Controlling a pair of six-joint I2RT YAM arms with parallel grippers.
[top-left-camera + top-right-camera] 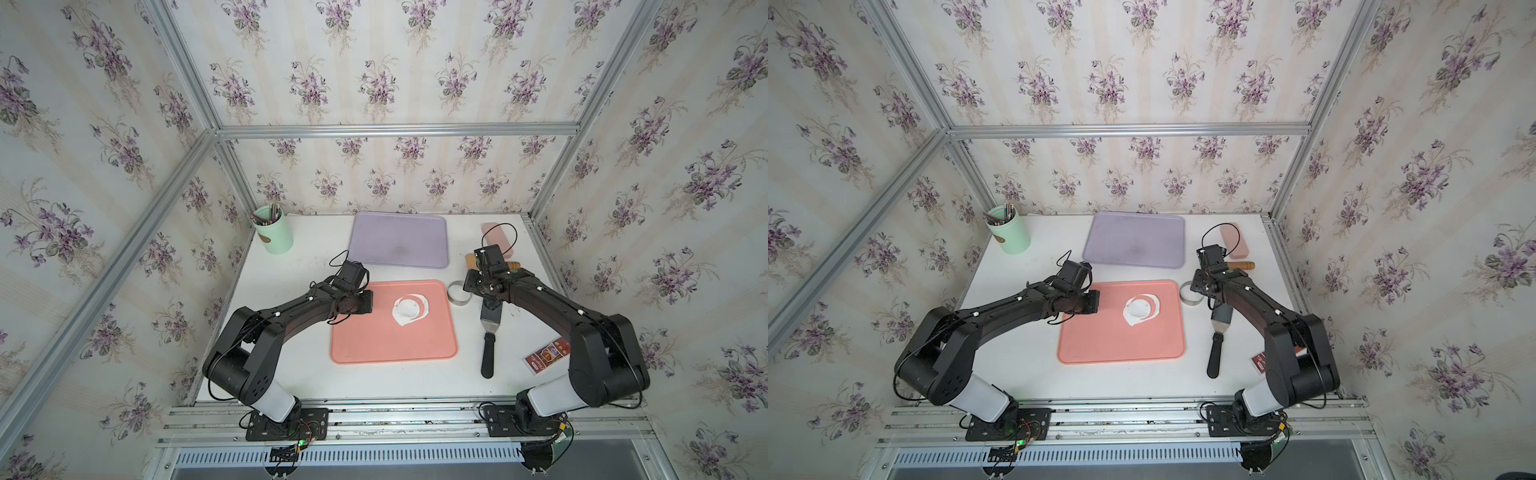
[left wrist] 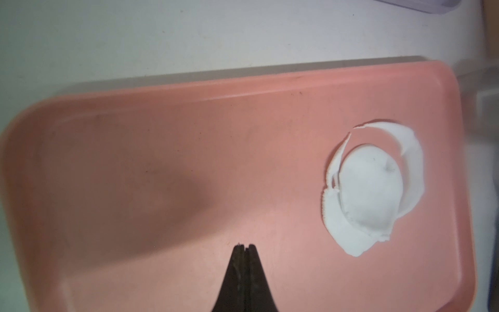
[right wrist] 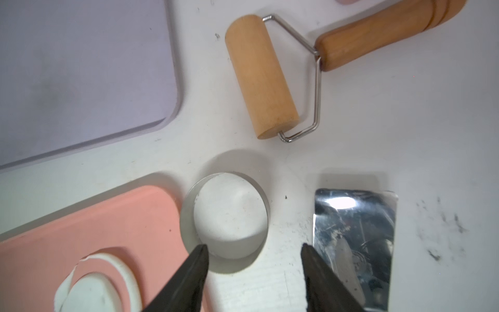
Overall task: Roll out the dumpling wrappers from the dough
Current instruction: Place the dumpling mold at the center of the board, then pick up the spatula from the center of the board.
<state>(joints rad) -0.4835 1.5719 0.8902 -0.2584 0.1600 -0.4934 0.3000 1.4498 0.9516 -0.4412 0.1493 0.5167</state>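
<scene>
Dough (image 1: 1142,309) lies on the pink tray (image 1: 374,340), toward its far right corner. It is a round white wrapper (image 2: 370,189) with a thin crescent scrap (image 2: 413,162) curling round it, and the two touch along one side. The left fingers (image 2: 239,259) are pressed together and hold nothing. They hang over a bare part of the tray near its left edge, well apart from the wrapper. The right fingers (image 3: 313,264) stand spread and empty over the tabletop (image 3: 432,135), just beside the tray's right edge. The metal ring (image 3: 186,221) is at one fingertip and the spatula blade (image 3: 356,229) at the other; contact cannot be told. The wrapper lies across the tray's rim from them. A wooden roller (image 3: 262,75) and a purple tray (image 3: 81,67) rest farther back.
</scene>
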